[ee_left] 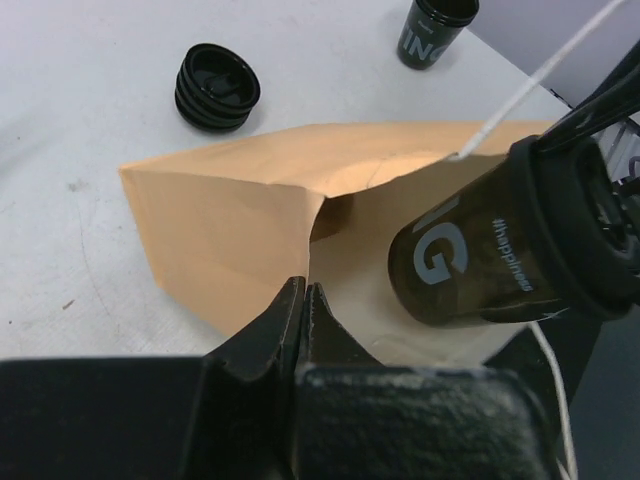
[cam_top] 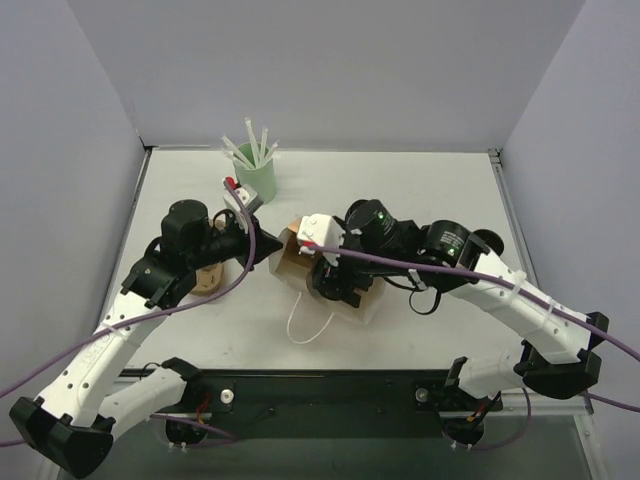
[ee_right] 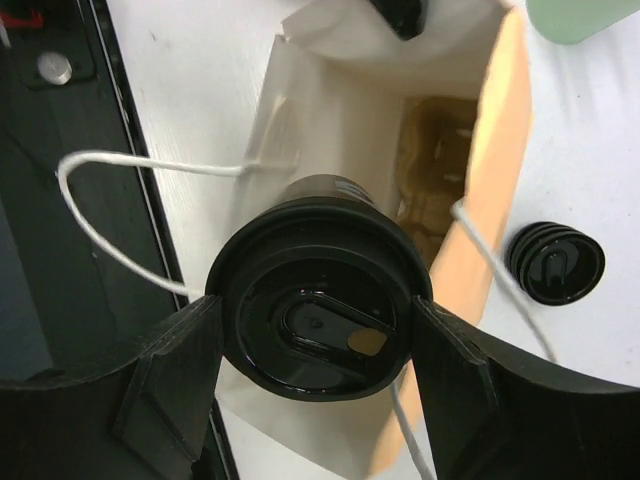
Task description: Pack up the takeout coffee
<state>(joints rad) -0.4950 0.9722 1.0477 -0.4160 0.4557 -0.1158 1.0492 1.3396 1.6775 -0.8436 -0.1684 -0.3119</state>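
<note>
Both arms are reaching in toward the middle of the table. The left arm (cam_top: 100,340) comes up from its base, elbow bent, wrist turned to the right. The left gripper (ee_left: 303,295) has its fingers pressed flat together, pinched on the rim of the brown paper bag (ee_left: 230,230). The right arm (cam_top: 500,285) stretches across to the left with its wrist tipped down. The right gripper (ee_right: 312,340) has fingers (ee_right: 170,380) spread wide, clamped on either side of the takeout coffee (ee_left: 480,260).
</note>
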